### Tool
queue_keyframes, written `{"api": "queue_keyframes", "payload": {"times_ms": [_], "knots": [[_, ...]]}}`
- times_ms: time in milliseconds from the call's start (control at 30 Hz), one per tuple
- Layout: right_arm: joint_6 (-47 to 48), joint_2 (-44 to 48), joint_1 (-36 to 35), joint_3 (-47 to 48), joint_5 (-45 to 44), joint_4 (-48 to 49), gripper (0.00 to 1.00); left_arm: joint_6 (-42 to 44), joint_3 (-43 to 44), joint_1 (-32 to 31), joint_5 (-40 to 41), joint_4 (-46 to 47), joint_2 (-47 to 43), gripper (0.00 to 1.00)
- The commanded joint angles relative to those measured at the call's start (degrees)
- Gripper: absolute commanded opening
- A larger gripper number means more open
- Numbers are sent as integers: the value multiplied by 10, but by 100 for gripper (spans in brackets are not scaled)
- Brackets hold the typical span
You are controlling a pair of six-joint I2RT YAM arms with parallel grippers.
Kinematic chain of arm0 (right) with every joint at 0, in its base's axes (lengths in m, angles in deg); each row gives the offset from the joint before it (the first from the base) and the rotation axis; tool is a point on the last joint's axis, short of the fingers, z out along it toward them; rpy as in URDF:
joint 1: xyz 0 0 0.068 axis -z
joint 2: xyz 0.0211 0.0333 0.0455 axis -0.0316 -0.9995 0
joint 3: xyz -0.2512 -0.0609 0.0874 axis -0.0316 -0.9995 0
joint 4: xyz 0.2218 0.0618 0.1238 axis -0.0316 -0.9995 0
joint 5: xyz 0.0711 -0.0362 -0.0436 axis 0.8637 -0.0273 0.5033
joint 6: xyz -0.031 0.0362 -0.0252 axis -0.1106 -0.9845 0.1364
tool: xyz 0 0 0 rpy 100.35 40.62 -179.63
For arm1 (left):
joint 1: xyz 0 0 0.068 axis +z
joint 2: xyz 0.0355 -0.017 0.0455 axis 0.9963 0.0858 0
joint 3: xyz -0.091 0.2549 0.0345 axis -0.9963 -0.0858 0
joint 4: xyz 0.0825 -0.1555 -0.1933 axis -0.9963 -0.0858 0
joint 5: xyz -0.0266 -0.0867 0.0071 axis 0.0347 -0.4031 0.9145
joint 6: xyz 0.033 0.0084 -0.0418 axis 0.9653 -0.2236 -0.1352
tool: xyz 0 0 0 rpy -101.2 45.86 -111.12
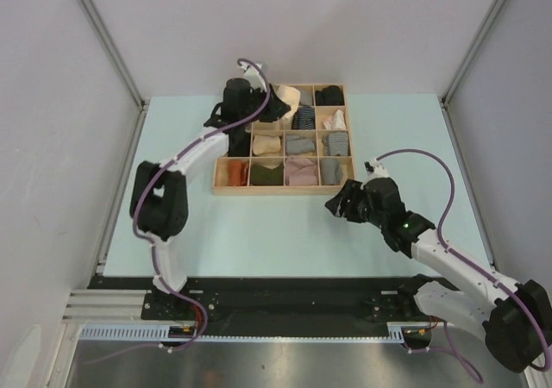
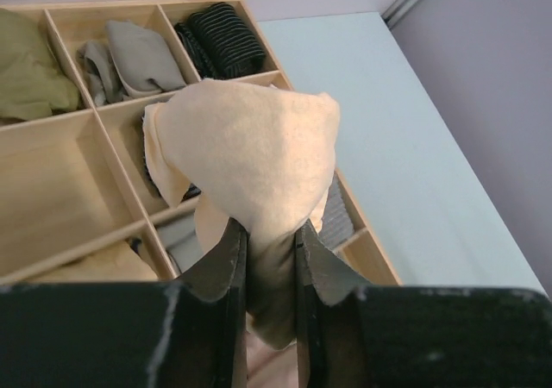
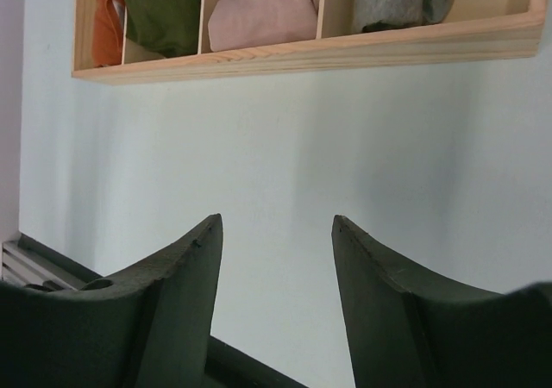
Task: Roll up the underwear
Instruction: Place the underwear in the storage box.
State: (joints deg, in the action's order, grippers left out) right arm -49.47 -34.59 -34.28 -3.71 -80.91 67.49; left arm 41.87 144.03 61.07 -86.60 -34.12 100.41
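Left gripper (image 2: 269, 233): clenched on a fold of the cream underwear (image 2: 250, 147). The cloth hangs bunched and loose over the far-left part of the wooden tray (image 1: 276, 190), clear of the compartments.

Right gripper (image 3: 276, 224): released, jaws apart, nothing between them. It hovers over the bare surface (image 1: 259, 233) just in front of the tray's near wall.

Rust-orange underwear (image 3: 103, 17): sits in the near-left compartment. Whether it is rolled or only stuffed in, I cannot tell.

Progress, as I judge it: late. The cream piece is held but not laid out, and most of the other garments already lie folded or rolled in the tray. Putting it into a free compartment is left.
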Motion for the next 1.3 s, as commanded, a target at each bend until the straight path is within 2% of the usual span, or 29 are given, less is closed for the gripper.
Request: {"api": "queue_keyframes", "payload": {"times_ms": [0, 167, 433, 500, 800, 1000, 1133, 1267], "knots": [[28, -36, 6, 53, 17, 10, 58, -10, 104, 30, -71, 16, 103, 0], [13, -106, 16, 105, 38, -18, 58, -38, 251, 52, -113, 13, 252, 0], [21, -204, 46, 207, 66, -85, 58, -96, 398, 86, -120, -30, 377, 0], [18, -225, 58, 234, 74, -103, 58, -100, 401, 92, -119, -50, 384, 0], [18, -298, 71, 353, 104, -173, 57, -123, 297, 107, -97, -95, 336, 0], [17, -328, 72, 420, 109, -218, 58, -122, 297, 107, -88, -140, 348, 0], [12, -345, 72, 444, 113, -235, 57, -122, 328, 107, -77, -191, 364, 0], [7, -353, 72, 464, 109, -250, 57, -130, 304, 107, -79, -204, 357, 0]]}}
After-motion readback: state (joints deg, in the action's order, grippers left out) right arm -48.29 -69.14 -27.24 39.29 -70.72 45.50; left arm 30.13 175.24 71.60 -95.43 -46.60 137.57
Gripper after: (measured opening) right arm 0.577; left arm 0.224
